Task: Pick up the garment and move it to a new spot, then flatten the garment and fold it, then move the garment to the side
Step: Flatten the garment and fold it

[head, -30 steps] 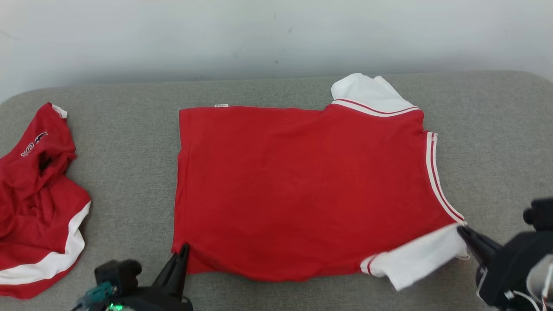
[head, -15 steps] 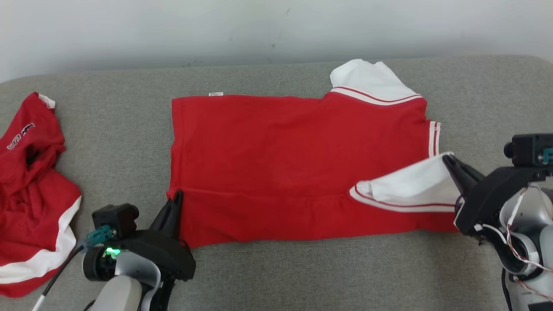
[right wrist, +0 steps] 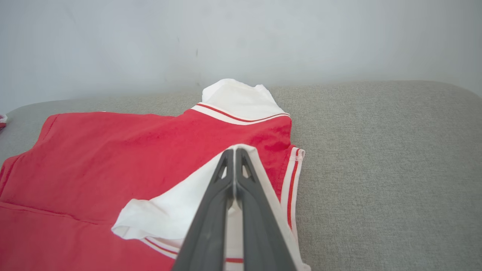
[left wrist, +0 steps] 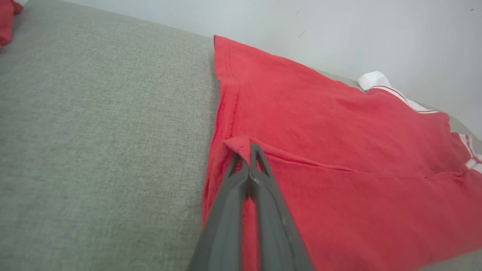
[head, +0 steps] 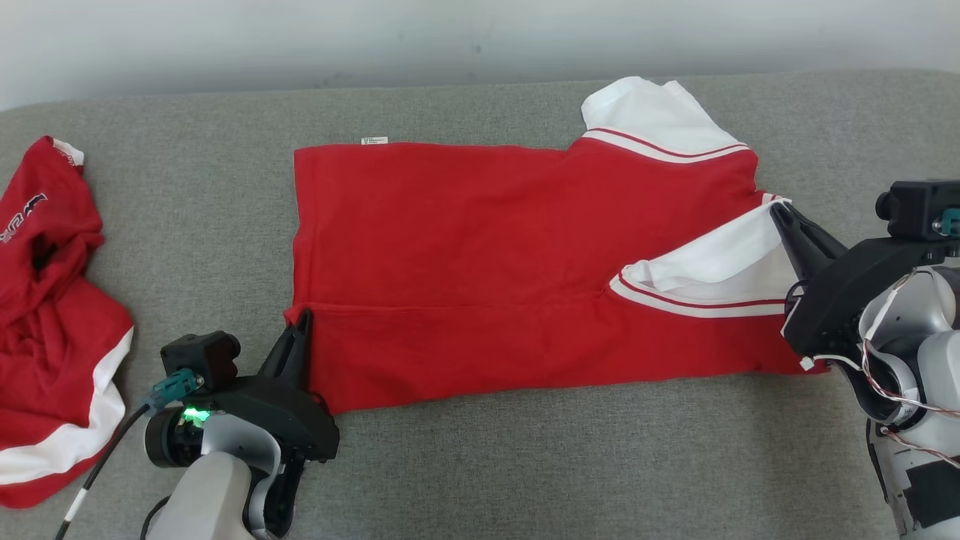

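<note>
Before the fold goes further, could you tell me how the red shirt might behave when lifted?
Probably floppy: the red shirt sags over itself between the left gripper and right gripper. Likely light: two pinches lift it. Its bunched white sleeve may flop.

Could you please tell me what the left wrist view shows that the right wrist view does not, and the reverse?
Left wrist view: the left gripper shut on a hem corner of the red shirt, with that corner folded over the body. Right wrist view: the right gripper shut on the white sleeve, which is drawn over the red body. Both: the red shirt, its white collar, the grey cushion and the pale wall.
</note>
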`<state>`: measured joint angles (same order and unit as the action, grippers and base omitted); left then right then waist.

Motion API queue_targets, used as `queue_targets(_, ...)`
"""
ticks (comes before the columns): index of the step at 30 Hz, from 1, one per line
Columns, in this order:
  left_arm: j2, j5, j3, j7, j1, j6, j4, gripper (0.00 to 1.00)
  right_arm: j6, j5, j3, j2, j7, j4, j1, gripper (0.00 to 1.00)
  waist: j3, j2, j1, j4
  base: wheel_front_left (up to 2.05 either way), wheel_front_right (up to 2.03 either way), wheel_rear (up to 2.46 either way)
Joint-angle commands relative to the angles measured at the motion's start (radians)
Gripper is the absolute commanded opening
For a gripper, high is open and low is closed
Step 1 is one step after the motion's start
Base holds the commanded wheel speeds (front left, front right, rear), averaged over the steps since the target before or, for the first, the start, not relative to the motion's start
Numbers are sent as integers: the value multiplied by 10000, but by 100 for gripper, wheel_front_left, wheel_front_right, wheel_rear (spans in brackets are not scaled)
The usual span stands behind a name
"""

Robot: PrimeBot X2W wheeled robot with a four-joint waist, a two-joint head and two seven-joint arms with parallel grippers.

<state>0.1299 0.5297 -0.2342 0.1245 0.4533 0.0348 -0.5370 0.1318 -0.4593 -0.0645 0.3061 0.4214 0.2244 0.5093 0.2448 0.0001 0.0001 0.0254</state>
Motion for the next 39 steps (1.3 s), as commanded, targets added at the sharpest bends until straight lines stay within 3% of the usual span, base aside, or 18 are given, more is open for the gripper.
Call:
queue_targets(1, -15, -11, 2, 97, 147, 4, -77, 0, -19, -143, -67, 77, -102, 87, 132, 0, -2, -1, -1, 8, 0, 0, 0)
queue_targets(14, -68, 62, 51, 459, 368, -176, -590, 0, -19, -117, -455, 155, -847, 1343, 878, 0, 29, -1, -1, 61, 0, 0, 0)
queue_targets(15, -76, 46, 40, 494, 376, -188, -639, 5, -19, -46, -419, 139, -959, 1454, 915, 0, 18, -1, -1, 61, 0, 0, 0)
queue_targets(16, -93, 45, 17, 510, 375, -192, -702, 49, -19, -1, -432, 99, -1041, 1572, 937, 36, 5, -1, -1, 61, 0, 0, 0)
queue_targets(17, -106, 64, 11, 472, 374, -241, -794, 100, -19, -47, -434, 10, -1088, 1710, 953, 100, -16, -1, -1, 62, 0, 0, 0)
queue_targets(27, -16, -95, -132, 876, 98, -234, -1007, 100, -19, -565, -600, -23, -1426, 1821, 788, 100, -421, -1, -1, 73, 0, 0, 0)
queue_targets(33, 144, -362, -382, 832, -555, -516, -748, 100, -19, -367, 6, 95, -492, 1596, -156, 100, -657, -1, -1, 80, 0, 0, 0)
queue_targets(39, 188, -763, -723, 401, -833, -1051, -709, 100, -19, 709, 1024, -326, 498, 1575, -839, 100, -504, -1, -1, 17, 0, 0, 0)
